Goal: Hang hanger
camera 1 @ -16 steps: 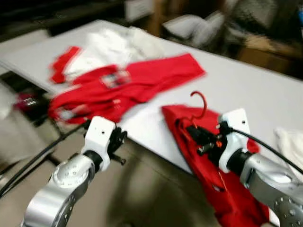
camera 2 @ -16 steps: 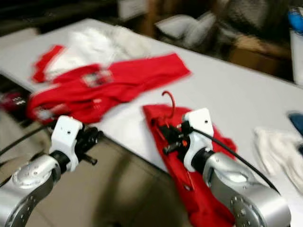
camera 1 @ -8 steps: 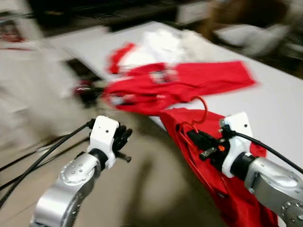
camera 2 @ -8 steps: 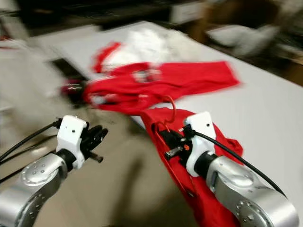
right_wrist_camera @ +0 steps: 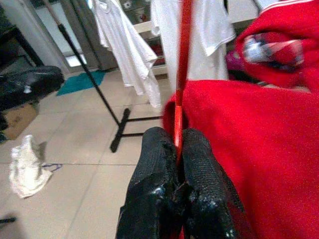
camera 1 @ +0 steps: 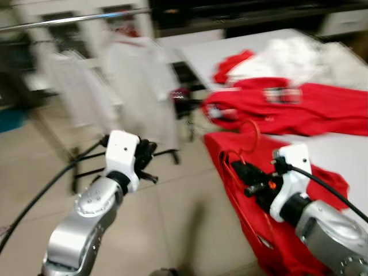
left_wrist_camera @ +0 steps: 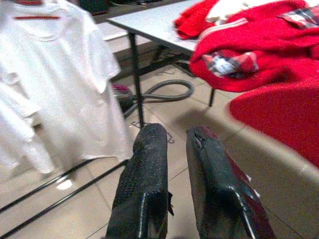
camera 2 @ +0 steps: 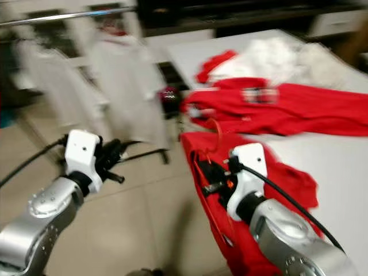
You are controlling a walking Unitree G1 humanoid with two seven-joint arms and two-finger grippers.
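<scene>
A red hanger carries a red garment (camera 1: 276,230) that droops off the table's near edge. Its hook (camera 1: 251,129) sticks up just beyond my right gripper (camera 1: 244,175). In the right wrist view that gripper (right_wrist_camera: 178,149) is shut on the hanger's thin red wire (right_wrist_camera: 183,59). My left gripper (camera 1: 146,158) hovers over the floor, apart from the hanger; its fingers (left_wrist_camera: 144,174) lie close together with nothing between them. A silver clothes rail (camera 1: 75,20) runs across the far left, with white T-shirts (camera 1: 132,75) hanging from it.
The white table (camera 1: 351,158) on the right holds a red garment (camera 1: 287,106) and a white one (camera 1: 287,54). A black table leg (left_wrist_camera: 137,84) and a grey hose (left_wrist_camera: 169,92) stand by the rack's black base bars (right_wrist_camera: 122,129). Tiled floor (camera 1: 172,230) lies between me and the rail.
The camera has swung left, so the table slid to the right of the picture and the rail with white shirts came into view. My right gripper still holds the hanger.
</scene>
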